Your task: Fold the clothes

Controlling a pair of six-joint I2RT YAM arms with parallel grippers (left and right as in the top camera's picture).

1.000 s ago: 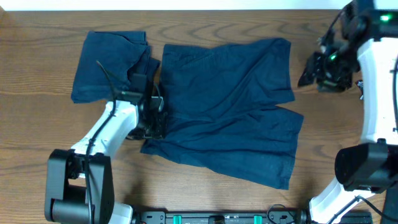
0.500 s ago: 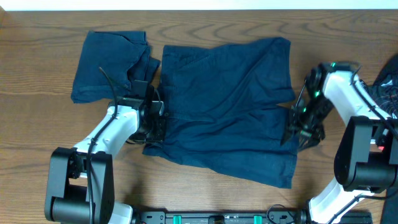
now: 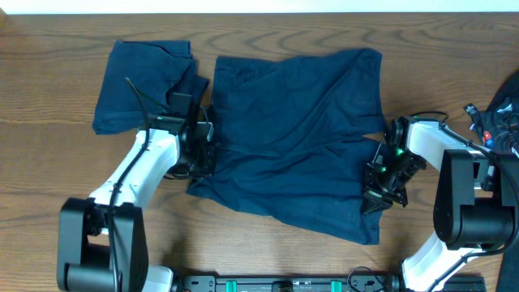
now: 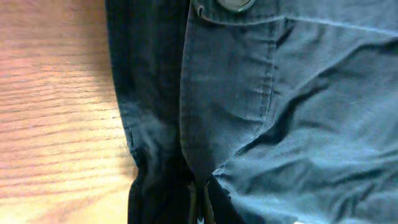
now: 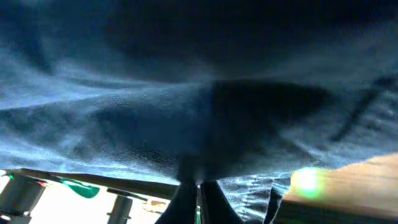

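Note:
Dark navy shorts (image 3: pixel 300 138) lie spread flat mid-table, waistband to the left and legs to the right. My left gripper (image 3: pixel 203 156) sits at their left waistband edge; in the left wrist view its jaws (image 4: pixel 200 205) are shut on a fold of the fabric (image 4: pixel 298 124), below the waist button (image 4: pixel 233 5). My right gripper (image 3: pixel 379 185) is at the right leg hem. The right wrist view shows those jaws (image 5: pixel 199 196) pinched shut on the cloth (image 5: pixel 155 118), which fills most of the frame. A second pair of shorts (image 3: pixel 142 85) lies folded at the back left.
The wooden table (image 3: pixel 49 162) shows around the clothes. Black cables and gear (image 3: pixel 503 113) sit at the right edge. A black rail with green parts (image 3: pixel 284 284) runs along the front edge between the two arm bases.
My right arm came down from the back right to the shorts' right hem and shut on it. The left gripper shut on the waistband edge and stayed there.

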